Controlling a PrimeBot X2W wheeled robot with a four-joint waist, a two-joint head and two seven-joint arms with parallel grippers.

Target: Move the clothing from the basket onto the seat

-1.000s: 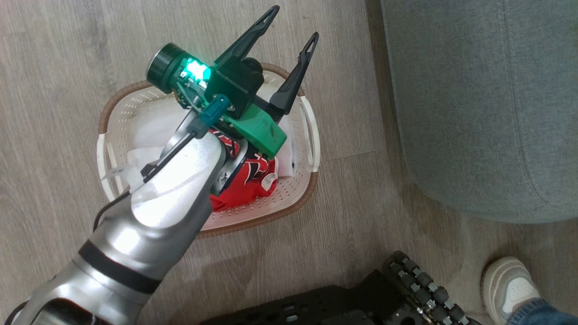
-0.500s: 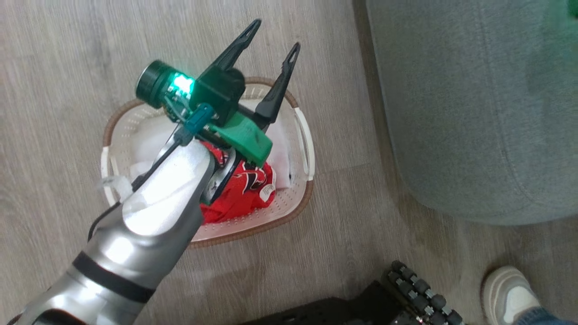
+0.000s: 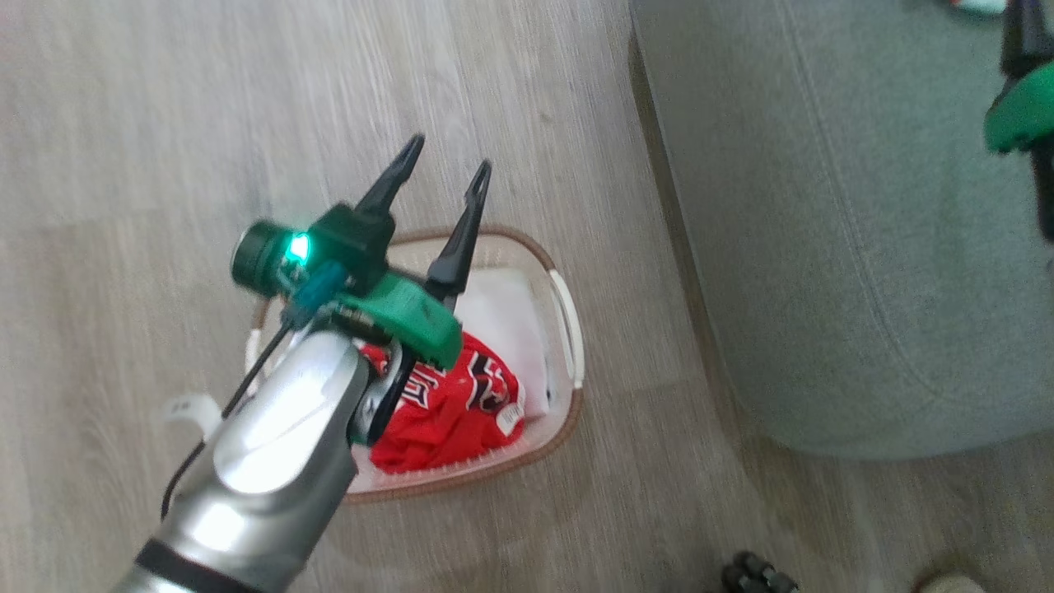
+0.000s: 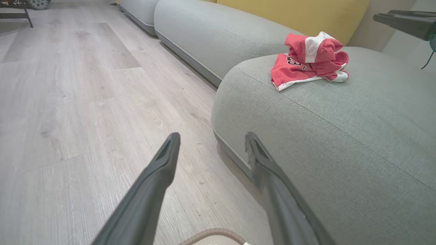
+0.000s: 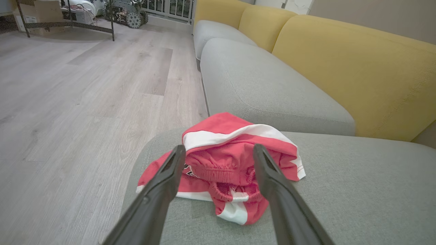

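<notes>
The basket (image 3: 571, 339) stands on the wood floor left of the seat (image 3: 823, 247). In it lie a red lettered garment (image 3: 449, 403) and a white cloth (image 3: 504, 313). My left gripper (image 3: 447, 161) hovers above the basket, open and holding nothing, its tips past the far rim; the left wrist view shows the same gripper (image 4: 211, 139) with the basket rim (image 4: 211, 234) below. Red clothing with white trim (image 5: 231, 160) lies crumpled on the seat (image 5: 357, 190). My right gripper (image 5: 219, 149) hangs open just above it, apart from the cloth.
Yellow backrests (image 5: 340, 68) run behind the seat, and a second grey cushion (image 5: 259, 78) lies beyond it. Part of my wheeled base (image 3: 757, 574) and the tip of a person's shoe (image 3: 947, 583) sit at the bottom edge. Bare floor (image 4: 85, 102) stretches left.
The head camera has swung, so basket and seat slid down the picture. The left gripper has stayed open over the basket. A green part of the right arm has come in at the top right.
</notes>
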